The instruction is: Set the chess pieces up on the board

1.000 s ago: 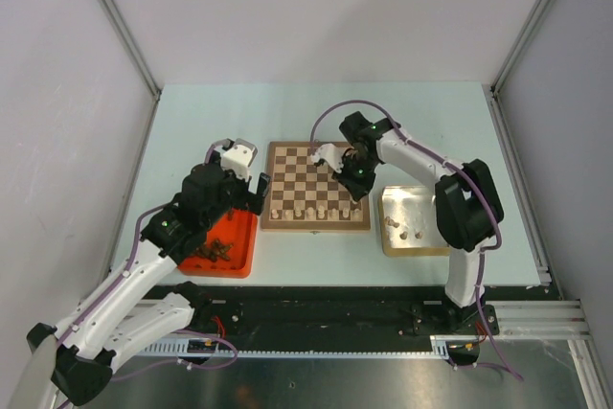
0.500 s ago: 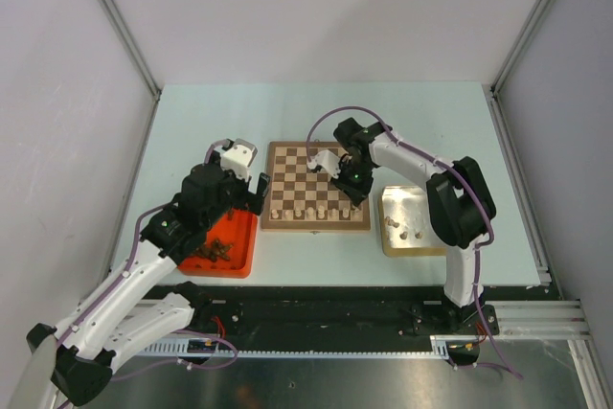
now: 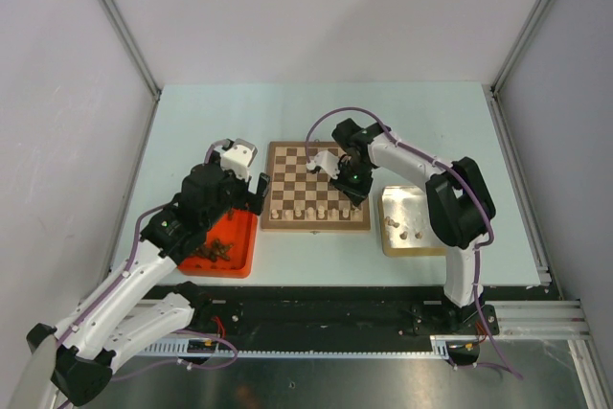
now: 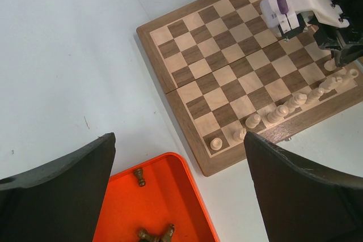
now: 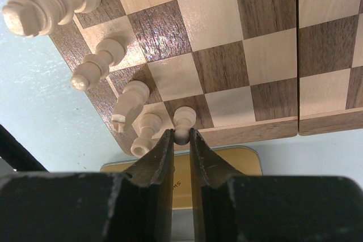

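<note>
While the right gripper (image 5: 181,134) hung over the 4 o'clock corner of the flat square wooden chessboard (image 3: 305,171) with its light tan and dark brown checks, its two black jaws stood narrow, pinched on the round head of a tiny pale beige wooden pawn (image 5: 185,117). That pawn was upright over a dark square in the second row from the board's 6 o'clock edge, in the column along the 3 o'clock rim; whether its base touched the wood could not be told. Just beside it, at its 9 o'clock in the wrist view, a row of pale beige wooden chessmen (image 4: 278,112) stood along the 6 o'clock edge of the board, a knight (image 5: 129,103) among them. The board lay in the middle of the pale green table (image 3: 192,122). At 3 o'clock of the board, close to its rim, sat the shallow gold rectangular metal tin (image 3: 412,196), with a few more pale pieces (image 3: 405,233) lying in it. At 8 o'clock of the board lay the bright orange-red plastic tray (image 4: 181,205), holding small dark brown wooden chessmen (image 4: 139,177) lying loose. The left gripper (image 4: 178,143) hung above the tray's 1 o'clock corner and the strip of table between tray and board, its broad black fingers (image 4: 62,196) spread wide with nothing between them.
</note>
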### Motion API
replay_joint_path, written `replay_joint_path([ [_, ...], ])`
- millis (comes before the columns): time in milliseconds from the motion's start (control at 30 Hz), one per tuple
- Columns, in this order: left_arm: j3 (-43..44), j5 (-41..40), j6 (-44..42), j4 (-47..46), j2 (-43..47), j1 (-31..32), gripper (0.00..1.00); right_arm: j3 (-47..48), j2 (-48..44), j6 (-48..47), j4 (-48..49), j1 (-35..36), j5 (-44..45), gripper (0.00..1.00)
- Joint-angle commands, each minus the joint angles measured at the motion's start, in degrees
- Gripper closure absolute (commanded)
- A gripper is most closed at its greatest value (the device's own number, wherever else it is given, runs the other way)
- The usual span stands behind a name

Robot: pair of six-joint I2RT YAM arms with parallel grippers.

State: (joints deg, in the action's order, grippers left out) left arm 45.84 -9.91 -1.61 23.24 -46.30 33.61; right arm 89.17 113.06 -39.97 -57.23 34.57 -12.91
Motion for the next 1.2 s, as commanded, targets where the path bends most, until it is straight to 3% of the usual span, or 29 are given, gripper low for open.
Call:
replay_joint_path([
  [0,-0.1,0.6,-2.6,-1.6,0.9,-0.3,0.00,1.4,-0.7,0.5,0.5,0.3,1.1,0.83],
  [933,-0.1,0.7,-2.5,-1.7,1.0,-0.3,0.00,1.3,-2.2,1.6,2.0,0.5,2.7,0.84],
  [1167,-0.1,0.7,-2.5,-1.6,1.0,-0.3,0.00,0.9,-2.0,1.7,2.0,0.7,2.8,0.79],
])
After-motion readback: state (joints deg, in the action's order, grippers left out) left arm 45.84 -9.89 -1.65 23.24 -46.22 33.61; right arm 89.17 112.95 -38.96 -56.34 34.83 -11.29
